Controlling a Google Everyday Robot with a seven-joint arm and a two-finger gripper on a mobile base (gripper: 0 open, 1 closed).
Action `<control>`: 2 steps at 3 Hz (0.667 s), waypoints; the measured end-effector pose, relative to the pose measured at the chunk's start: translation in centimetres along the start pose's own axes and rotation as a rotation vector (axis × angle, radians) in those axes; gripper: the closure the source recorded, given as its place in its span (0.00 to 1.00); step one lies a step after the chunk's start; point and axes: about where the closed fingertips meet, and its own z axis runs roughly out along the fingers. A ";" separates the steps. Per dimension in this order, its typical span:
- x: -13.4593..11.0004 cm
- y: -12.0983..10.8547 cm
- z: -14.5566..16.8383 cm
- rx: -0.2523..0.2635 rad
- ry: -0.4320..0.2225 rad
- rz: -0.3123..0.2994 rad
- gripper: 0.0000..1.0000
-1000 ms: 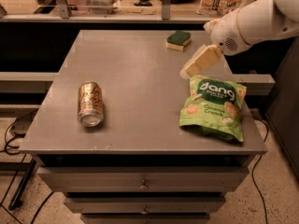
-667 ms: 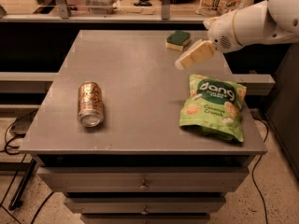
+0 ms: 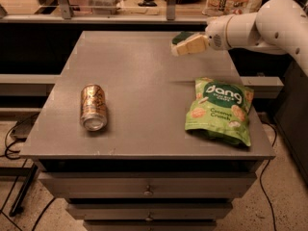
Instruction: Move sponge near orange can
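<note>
The sponge (image 3: pixel 182 35) lies near the back right of the grey table (image 3: pixel 139 81); only its dark green top shows, and the rest is hidden behind my gripper. My gripper (image 3: pixel 188 46), cream-yellow on a white arm coming in from the right, is in front of the sponge in my view, covering its front side. I cannot tell whether it touches the sponge. The orange can (image 3: pixel 93 106) lies on its side at the left front of the table, silver end towards the front, far to the left of the sponge and gripper.
A green snack bag (image 3: pixel 220 110) lies flat at the right front of the table, below the arm. Drawers sit under the tabletop. A shelf with packages runs behind the table's back edge. Cables lie on the floor at the left.
My gripper has moved left and towards the back of the table, from above the snack bag's upper edge to in front of the sponge in my view. The sponge, can and bag have not moved.
</note>
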 end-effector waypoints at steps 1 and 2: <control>0.7 -2.1 2.4 0.047 -0.011 0.045 0.00; 2.1 -3.8 4.7 0.090 -0.034 0.124 0.00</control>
